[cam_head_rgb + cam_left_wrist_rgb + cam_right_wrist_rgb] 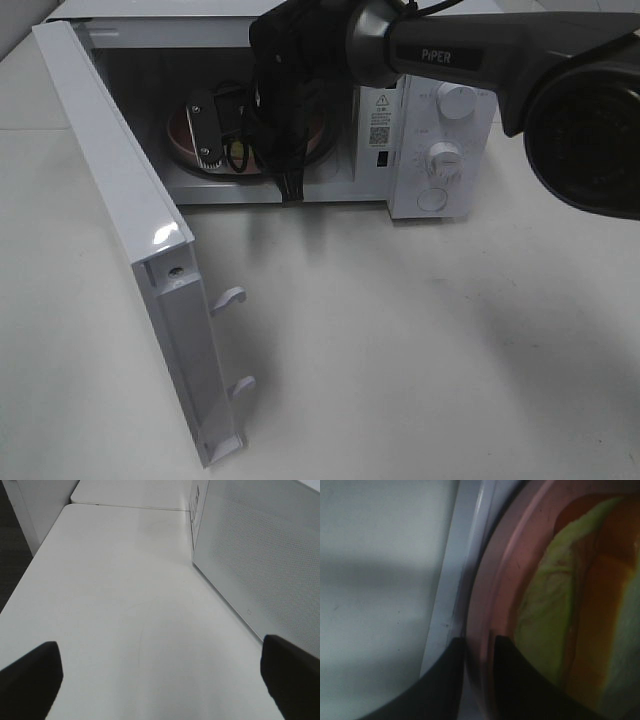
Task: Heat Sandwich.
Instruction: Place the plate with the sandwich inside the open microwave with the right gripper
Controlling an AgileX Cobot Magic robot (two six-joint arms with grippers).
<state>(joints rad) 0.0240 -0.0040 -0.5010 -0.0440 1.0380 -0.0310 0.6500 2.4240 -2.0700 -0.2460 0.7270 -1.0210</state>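
Note:
The sandwich [555, 610], with pale yellow-green filling and orange crust, lies on a round pink plate [492, 580] inside the open white microwave [385, 190]. My right gripper [477, 647] is shut on the plate's rim, one finger [447, 670] outside it and one inside. In the exterior high view the right gripper [225, 150] reaches into the cavity and hides the sandwich; only parts of the plate [182, 135] show. My left gripper [160, 675] is open and empty over the white table beside the microwave; it is out of the exterior high view.
The microwave door [120, 190] stands swung wide open toward the front left, with latch hooks [230, 297] on its edge. The control panel with two dials [445, 155] is at the right. A grey perforated panel [260, 555] is beside the left gripper.

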